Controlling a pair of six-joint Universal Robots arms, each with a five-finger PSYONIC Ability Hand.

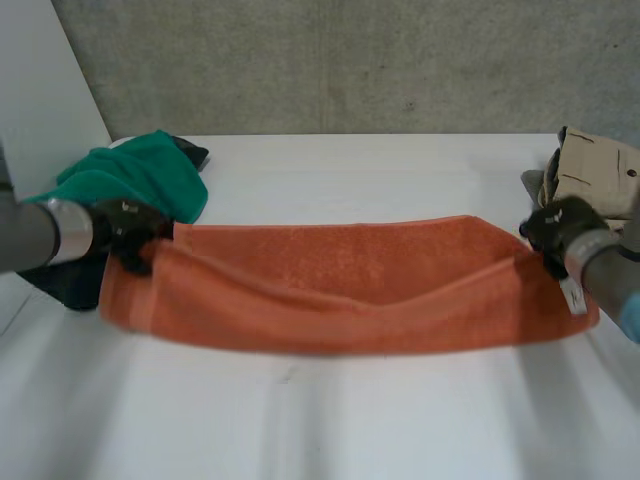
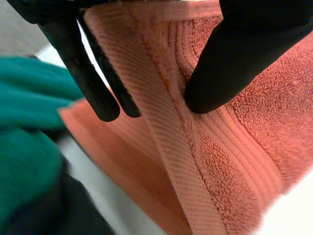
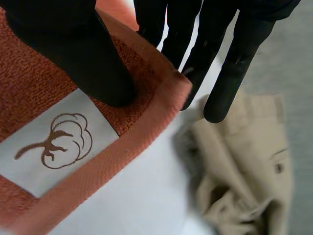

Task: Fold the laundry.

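Towel (image 1: 350, 275) pinched by left hand (image 1: 130, 232), right hand (image 1: 560, 226), ends seemingly raised

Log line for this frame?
left hand: pinches orange towel end | right hand: pinches opposite end | towel: stretched between, sagging

Orange towel (image 1: 350, 285), green cloth (image 1: 140, 175), beige garment (image 1: 590, 170)

Left arm (image 1: 30, 238): dark grey tube, bright silver wrist band (image 1: 72, 230). Right arm (image 1: 608, 275): grey, paler wrist ring (image 1: 592, 250), light-blue cap (image 1: 632, 322). Left hand (image 1: 130, 232), right hand (image 1: 562, 228): matte black throughout; long smooth fingers (image 3: 234, 73) with rounded tips; thumb (image 2: 234, 54) broader, blunt-ended
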